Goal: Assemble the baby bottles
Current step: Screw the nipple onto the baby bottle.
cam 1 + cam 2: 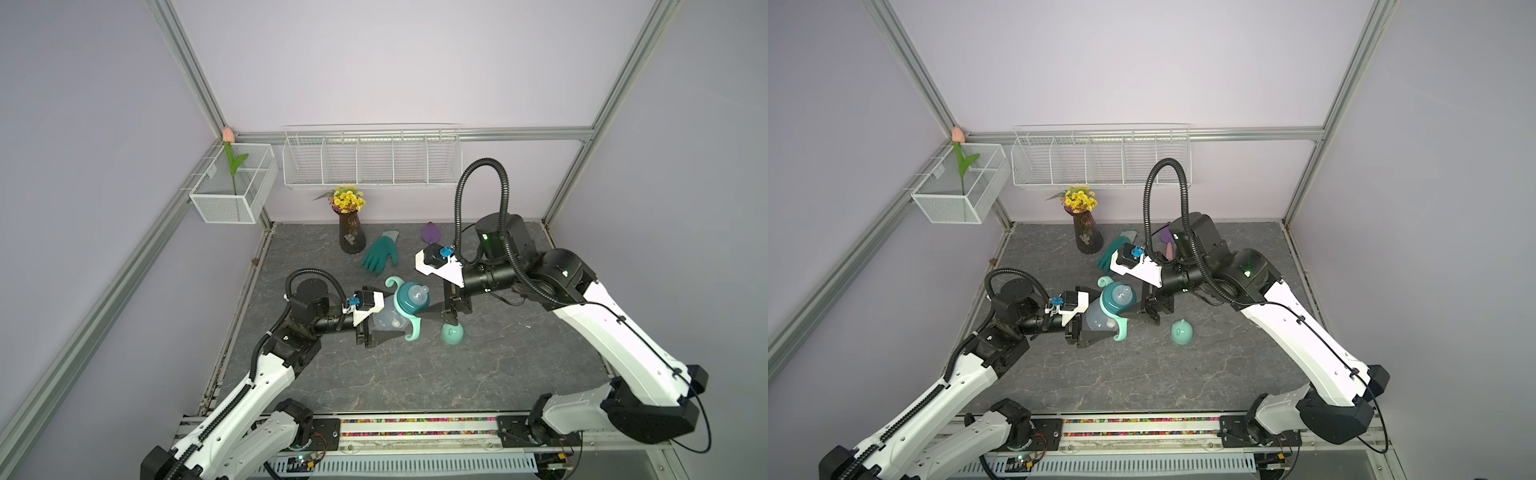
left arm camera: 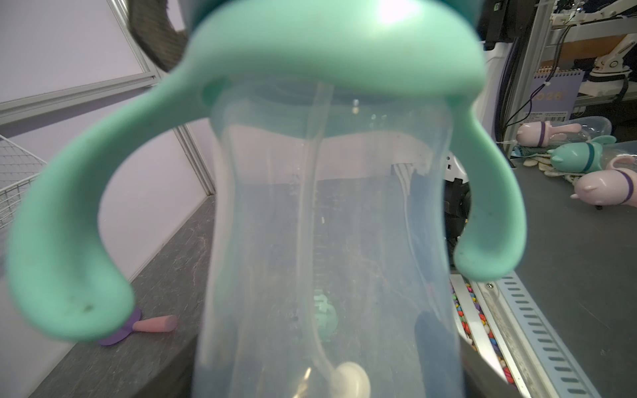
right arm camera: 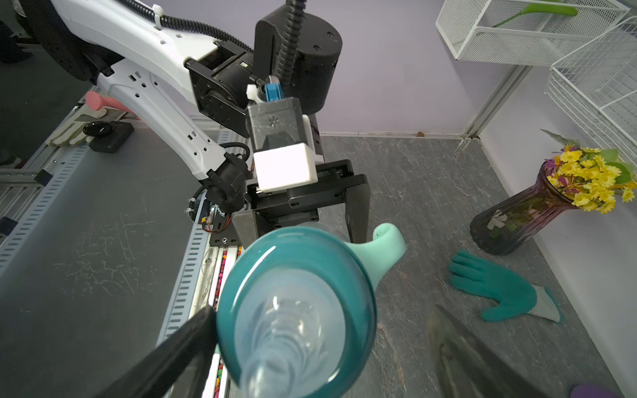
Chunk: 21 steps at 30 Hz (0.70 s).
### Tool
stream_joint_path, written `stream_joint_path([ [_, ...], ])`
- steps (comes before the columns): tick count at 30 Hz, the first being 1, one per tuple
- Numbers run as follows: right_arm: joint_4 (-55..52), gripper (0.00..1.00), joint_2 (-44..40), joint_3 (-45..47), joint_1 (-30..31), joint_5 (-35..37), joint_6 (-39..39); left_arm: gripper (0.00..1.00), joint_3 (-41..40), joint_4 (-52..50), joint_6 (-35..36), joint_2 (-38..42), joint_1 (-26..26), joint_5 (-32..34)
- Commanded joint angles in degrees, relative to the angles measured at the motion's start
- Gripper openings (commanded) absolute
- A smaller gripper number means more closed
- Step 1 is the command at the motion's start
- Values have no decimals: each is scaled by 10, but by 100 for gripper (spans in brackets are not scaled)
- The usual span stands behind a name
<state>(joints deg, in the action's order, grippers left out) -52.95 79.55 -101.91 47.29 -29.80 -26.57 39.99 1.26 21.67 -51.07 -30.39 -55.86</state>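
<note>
Cap placement is what I judge to be next, since the bottle otherwise looks put together. My left end effector [image 1: 388, 322] is clamped on the small translucent frosted bottle body [image 2: 327, 241], holding it tilted and, as far as I can judge, clear of the grey marbled table [image 1: 415, 374], nipple end toward the right arm. The mint-green two-handled ring [image 2: 327, 51] sits at its neck. The teal nipple collar [image 3: 355, 286] with its clear silicone nipple [image 3: 286, 344] is on top, and the thin white straw [image 2: 310, 206] runs down inside. My right end effector [image 3: 320, 312] stands spread, one finger just beside the collar's rim and the other well apart from it; it grips nothing. The mint domed cap with a nub [image 1: 452, 334] rests on the table near the right end effector, apart from the bottle.

To do this well, I would draw the right arm straight back along the nipple's axis before turning, so neither finger catches the collar or a handle. I cannot tell whether the collar is threaded fully home, so I would check that first. Then I would take the cap by its domed sides with the open end facing the nipple. With the left grip kept steady, I would press the cap on squarely; a skewed approach risks folding the nipple.
</note>
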Motion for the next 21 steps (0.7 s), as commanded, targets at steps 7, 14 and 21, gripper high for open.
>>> stream_joint_path([
  [7,-6,86,8,-13,7,-23,6,0,21,10,4,5,-3,-16],
  [14,-4,88,8,-3,13,-19,15,0,21,13,2,4,-2,-10],
  [21,1,89,0,9,16,-5,17,0,19,22,-7,5,-2,0],
])
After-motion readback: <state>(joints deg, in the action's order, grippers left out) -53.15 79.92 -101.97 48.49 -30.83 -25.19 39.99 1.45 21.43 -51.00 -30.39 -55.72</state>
